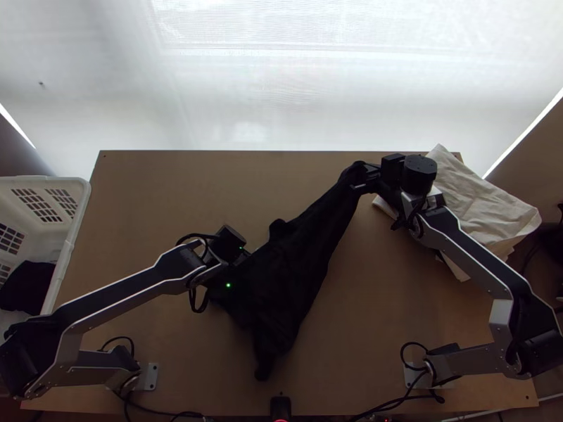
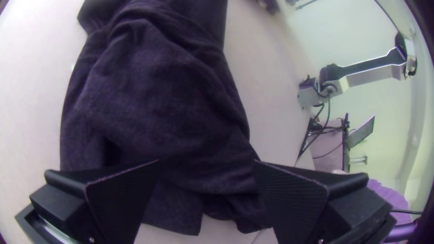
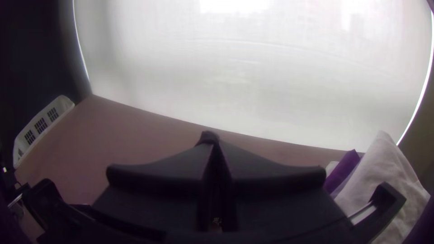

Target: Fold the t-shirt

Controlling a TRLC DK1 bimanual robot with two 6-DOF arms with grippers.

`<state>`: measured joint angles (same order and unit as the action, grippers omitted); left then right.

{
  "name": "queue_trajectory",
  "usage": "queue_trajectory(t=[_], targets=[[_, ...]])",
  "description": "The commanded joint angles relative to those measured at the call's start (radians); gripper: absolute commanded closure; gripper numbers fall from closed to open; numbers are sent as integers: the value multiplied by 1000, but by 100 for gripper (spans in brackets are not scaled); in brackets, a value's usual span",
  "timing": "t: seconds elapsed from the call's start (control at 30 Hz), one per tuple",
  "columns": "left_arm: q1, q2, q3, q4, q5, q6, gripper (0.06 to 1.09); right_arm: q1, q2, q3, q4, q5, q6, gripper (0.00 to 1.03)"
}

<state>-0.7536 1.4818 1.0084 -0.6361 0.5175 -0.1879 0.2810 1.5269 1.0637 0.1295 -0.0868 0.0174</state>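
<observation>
One black t-shirt (image 1: 281,281) lies bunched and unfolded on the table (image 1: 162,190), stretched on a slant from the middle of the near half up to near the far edge, right of center. Narrow at the far end, broad and creased lower down, with a narrow piece pointing to the near edge. Right gripper (image 1: 360,180) is closed on the far end; in the right wrist view its fingers (image 3: 266,158) meet, a bit of black fabric poking out at the tips. Left gripper (image 1: 241,259) is over the shirt's left side, open: in the left wrist view its fingers (image 2: 294,194) stand wide apart with the fabric beyond and between them. Can't tell if they touch it. Right arm (image 1: 478,257) passes over part of the cream cloth (image 1: 492,214), which lies loosely folded at the far right corner, partly past the table edge. Purple cloth (image 3: 342,171) right beside it. Left arm (image 1: 119,299) comes in from the lower left. White basket (image 1: 76,232) at the table's left side, dark cloth (image 1: 28,287) inside. Small black device (image 1: 280,406) with a red light at the near edge, middle. White screen (image 1: 232,91) behind the far edge.
</observation>
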Motion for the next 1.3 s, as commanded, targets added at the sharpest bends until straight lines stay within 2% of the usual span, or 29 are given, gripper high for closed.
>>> queue_trajectory(t=[0.0, 0.4, 0.47, 0.5, 0.53, 0.57, 0.6, 0.97, 1.13, 1.27], targets=[[42, 26, -21, 7, -28, 31, 11, 0, 4, 13, 1, 1, -10, 100], [39, 48, -37, 75, -47, 39, 13, 6, 35, 30, 1, 1, -16, 100], [39, 26, -60, 127, -45, 36, 31, 10, 38, 30, 1, 1, -14, 100], [37, 14, -77, 167, -45, 27, 46, 10, 38, 30, 1, 1, -13, 100], [39, -2, -93, 204, -47, 8, 66, 12, 38, 30, 1, 1, -11, 100], [42, -8, -106, 256, -47, -13, 92, 12, 38, 30, 2, 1, -8, 100], [48, -9, -117, 306, -47, -38, 105, 10, 38, 30, 2, 1, -8, 100], [206, -72, -33, 311, -43, -99, 105, 0, -8, -11, 2, 2, 0, 100], [376, -156, 78, 312, 1, -220, 105, -8, -28, -33, 2, 4, 4, 100], [499, -178, 136, 308, 29, -246, 105, -19, -40, -50, 2, 4, 4, 100]])
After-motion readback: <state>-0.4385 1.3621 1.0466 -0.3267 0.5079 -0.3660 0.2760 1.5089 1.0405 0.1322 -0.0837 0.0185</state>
